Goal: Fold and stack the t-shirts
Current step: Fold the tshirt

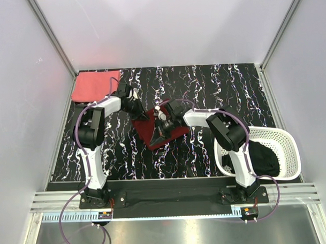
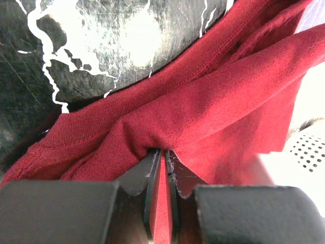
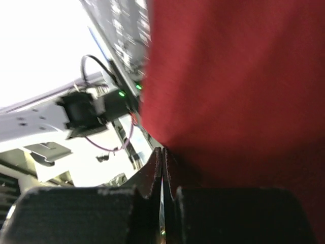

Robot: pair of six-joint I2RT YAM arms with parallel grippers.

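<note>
Pinching one maroon shirt [image 1: 154, 136], left claw [image 2: 161, 153], right claw [image 3: 162, 151], one coral [image 1: 95, 86], one black [image 1: 263, 158]

Plain white walls [image 1: 165, 25] box in a brightly lit black table [image 1: 231, 87] veined with white, metal rails [image 1: 53, 202] along its near edge.

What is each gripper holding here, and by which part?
The left gripper pinches a bunched fold of the maroon t-shirt. The right gripper is shut at an edge of the same shirt, apparently pinching it; which edge cannot be told.
</note>
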